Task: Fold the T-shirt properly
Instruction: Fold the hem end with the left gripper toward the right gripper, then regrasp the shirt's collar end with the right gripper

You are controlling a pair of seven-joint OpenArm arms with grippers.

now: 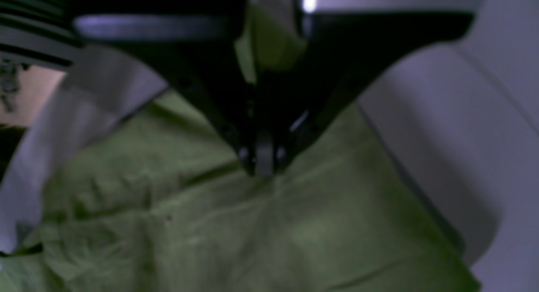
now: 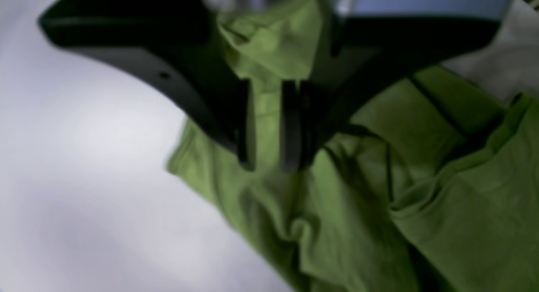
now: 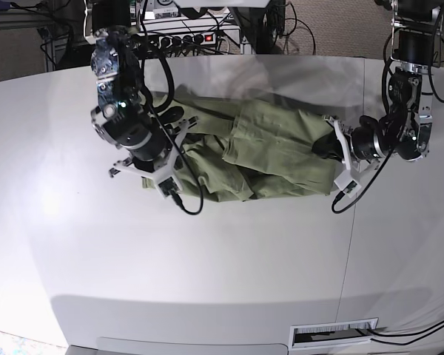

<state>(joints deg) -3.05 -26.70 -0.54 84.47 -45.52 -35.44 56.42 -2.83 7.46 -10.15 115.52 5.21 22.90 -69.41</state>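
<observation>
**Left jaws pinch one end of the shirt while the right jaws stand apart over the other**

The T-shirt point(image 3: 259, 151) lies rumpled and partly doubled over on the white surface point(image 3: 207, 259), stretched between the two arms. In the base view the left gripper point(image 3: 328, 146) sits at the cloth's edge on that view's right. The left wrist view shows its jaws drawn together at their tips with green fabric right under them and a strip of it visible up between them, so they look clamped on a fold of the shirt. That grip, I judge, is there to hold or lift this end for the next fold.

The right gripper point(image 2: 268, 157) hovers at the opposite end. Its jaws stand apart with a clear gap, through which the cloth shows beyond; nothing appears pinched between them. The shirt's edge lies just to the left of these jaws, and bunched folds with a dark seam line lie to their right. Standing parted above the cloth suits either letting go or lining up a fresh grip; I cannot tell which.

No print, label or brand can be read on the shirt. Both wrist views are blurred, and no legible writing shows on the arms or the surface.
</observation>
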